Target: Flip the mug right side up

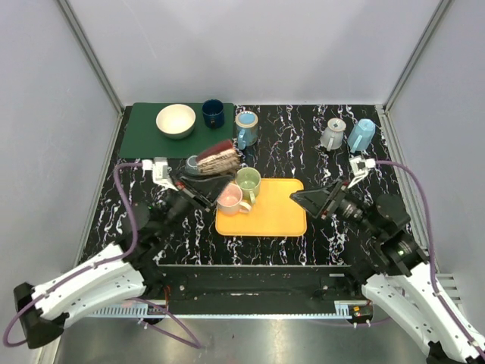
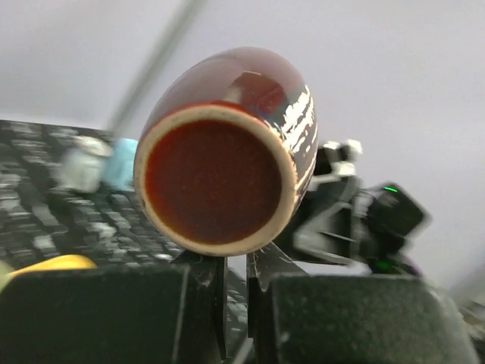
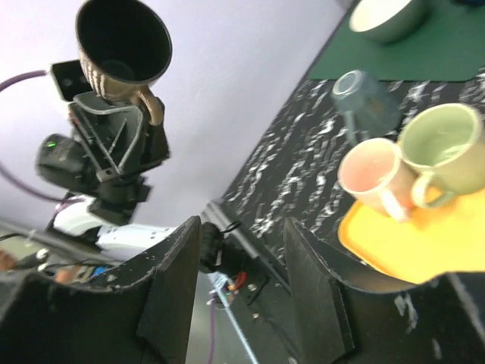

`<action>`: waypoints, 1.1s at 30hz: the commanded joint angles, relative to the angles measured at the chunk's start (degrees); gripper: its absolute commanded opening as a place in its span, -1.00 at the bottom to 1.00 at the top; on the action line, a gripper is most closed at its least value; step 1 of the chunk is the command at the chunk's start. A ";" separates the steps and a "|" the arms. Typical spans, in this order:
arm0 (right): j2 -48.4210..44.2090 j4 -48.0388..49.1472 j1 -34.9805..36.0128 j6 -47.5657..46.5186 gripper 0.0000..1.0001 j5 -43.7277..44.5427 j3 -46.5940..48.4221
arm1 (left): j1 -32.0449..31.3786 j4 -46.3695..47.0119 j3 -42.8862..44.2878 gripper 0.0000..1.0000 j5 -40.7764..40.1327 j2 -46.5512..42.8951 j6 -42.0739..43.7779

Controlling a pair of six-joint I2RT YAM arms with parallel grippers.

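While left jaws clamp the maroon mug [image 2: 227,152], aloft on its side | right jaws apart, empty.

Pink mug [image 1: 229,199] and green mug [image 1: 248,182] side by side at an orange tray's [image 1: 276,216] corner; cream bowl [image 1: 176,120] and navy cup [image 1: 213,113] on a green mat [image 1: 142,135].

White lettering [image 2: 300,125] on the brown mug [image 2: 220,182] is unreadable.
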 commanded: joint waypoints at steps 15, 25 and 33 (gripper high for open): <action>6.23 -18.03 -0.07 -16.53 0.04 18.50 9.72 | 24.86 -73.33 17.27 -1.00 -34.32 -0.53 12.70; 5.61 -18.38 -0.07 -19.34 0.04 18.85 9.38 | 40.09 -67.09 18.85 -1.00 -14.97 19.31 15.07; 8.34 -18.30 0.02 -19.78 0.04 17.89 9.55 | 44.05 -60.59 19.82 -1.00 -11.18 33.13 14.64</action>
